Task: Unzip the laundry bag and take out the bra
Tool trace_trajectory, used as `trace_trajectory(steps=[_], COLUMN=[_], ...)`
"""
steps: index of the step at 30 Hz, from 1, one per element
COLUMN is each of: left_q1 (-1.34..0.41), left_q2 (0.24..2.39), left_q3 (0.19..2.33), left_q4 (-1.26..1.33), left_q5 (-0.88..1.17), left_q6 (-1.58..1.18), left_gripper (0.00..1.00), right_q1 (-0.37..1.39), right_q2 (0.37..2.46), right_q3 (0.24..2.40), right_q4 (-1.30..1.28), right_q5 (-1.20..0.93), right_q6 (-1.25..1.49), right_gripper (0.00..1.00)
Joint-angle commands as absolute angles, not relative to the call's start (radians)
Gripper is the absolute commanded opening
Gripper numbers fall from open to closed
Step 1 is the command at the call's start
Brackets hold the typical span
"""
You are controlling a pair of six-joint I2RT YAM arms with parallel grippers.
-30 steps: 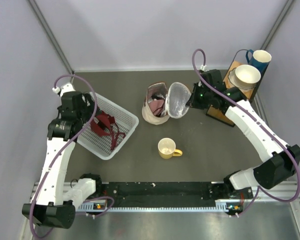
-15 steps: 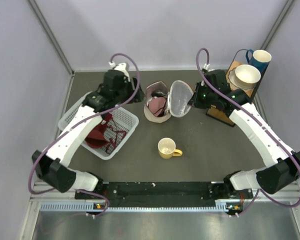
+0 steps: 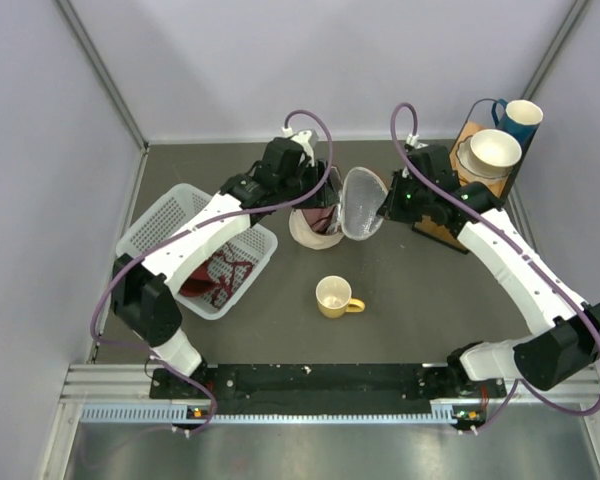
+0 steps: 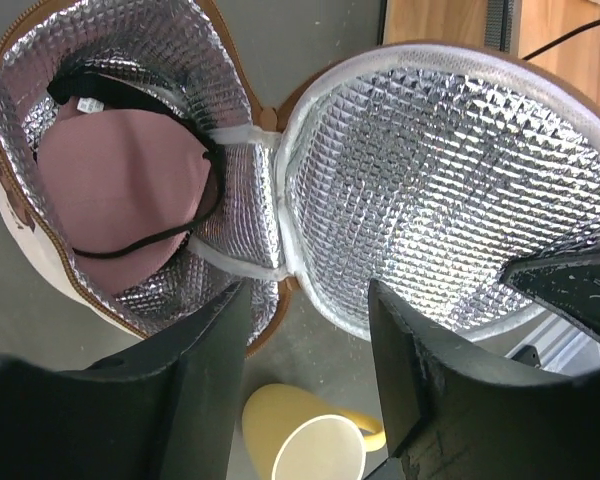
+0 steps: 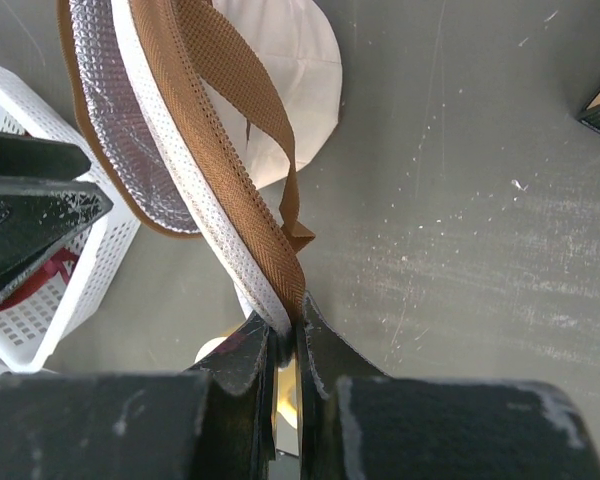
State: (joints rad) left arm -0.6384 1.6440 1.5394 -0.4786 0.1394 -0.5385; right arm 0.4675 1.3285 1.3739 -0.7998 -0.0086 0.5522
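Far left: white basket (image 3: 160, 215) with a maroon garment (image 3: 215, 275) in it. My left claw (image 4: 305, 335) hangs over the laundry bag (image 4: 140, 40), jaws half open, nothing in them. Bag unzipped. The bra (image 4: 120, 190), pink cup up, lies inside against the silver lining. The lid (image 4: 440, 190) stands open to the right, and my right claw (image 5: 285, 335) is pinched tight on its rim.

Laundry bag (image 4: 450, 190) lining shiny quilted foil, strap (image 5: 195, 60) coarse brown webbing, bra (image 4: 120, 185) matt pink cloth, basket (image 5: 75, 290) white plastic.
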Motion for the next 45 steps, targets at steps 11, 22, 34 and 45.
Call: trace_trajectory(steps=[11, 22, 34, 45], left_q1=[-0.634, -0.632, -0.653, -0.652], left_q2=[1.822, 1.890, 2.011, 1.838], left_q3=[1.556, 1.535, 1.598, 1.677], left_q4=[-0.391, -0.405, -0.423, -0.509], left_q5=[0.017, 0.041, -0.052, 0.099], left_q6=[-0.561, -0.557, -0.537, -0.512], left_gripper=[0.51, 0.57, 0.46, 0.00], right_q1=[0.471, 0.468, 0.468, 0.468], right_q2=[1.258, 1.241, 1.246, 1.250], right_q3=[1.365, 1.362, 1.377, 1.370], right_q4=[-0.787, -0.811, -0.813, -0.818], right_q5=[0.041, 0.071, 0.054, 0.075], right_q6=[0.534, 0.523, 0.525, 0.525], right_gripper=[0.00, 0.00, 0.00, 0.00])
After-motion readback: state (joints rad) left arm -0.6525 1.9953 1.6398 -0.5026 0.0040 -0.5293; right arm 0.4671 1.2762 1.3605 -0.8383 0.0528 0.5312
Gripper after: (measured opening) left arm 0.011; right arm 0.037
